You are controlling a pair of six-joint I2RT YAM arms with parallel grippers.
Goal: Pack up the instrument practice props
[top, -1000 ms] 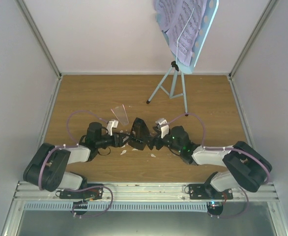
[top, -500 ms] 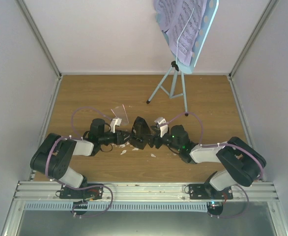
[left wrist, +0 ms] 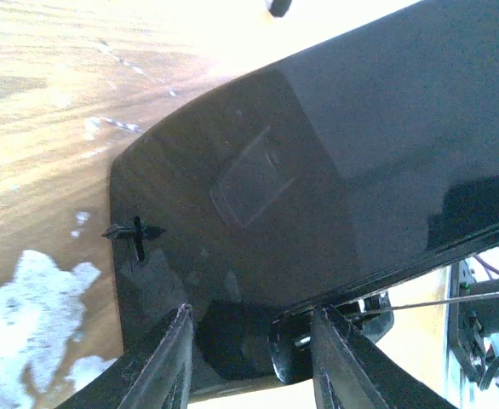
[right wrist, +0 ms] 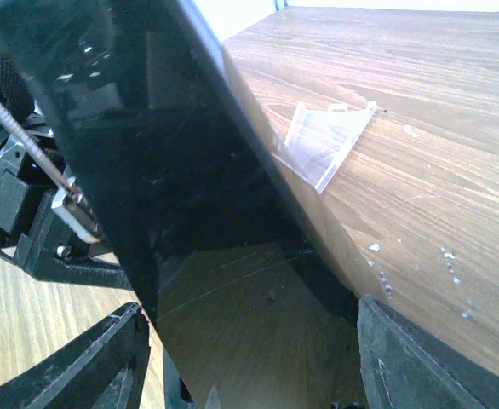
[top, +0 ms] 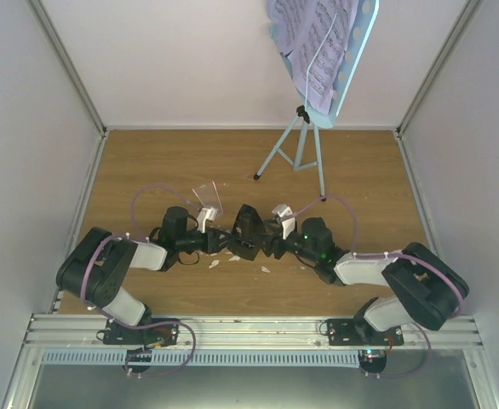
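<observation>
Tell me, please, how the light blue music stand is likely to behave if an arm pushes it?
It would probably tip rather than slide: the music stand carries a wide desk high on thin tripod legs, so it looks top-heavy. The sheet-music pages look floppy and loose, so a jolt may well shed them.

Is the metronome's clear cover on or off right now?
Off. The clear cover lies on the table, apart from the black metronome.

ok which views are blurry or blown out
Left wrist: the metronome fills the frame, soft, with the table behind it partly blown out. Right wrist: glossy reflections on the metronome, the clear cover sharp. Top external: even light, reasonably sharp.
</observation>
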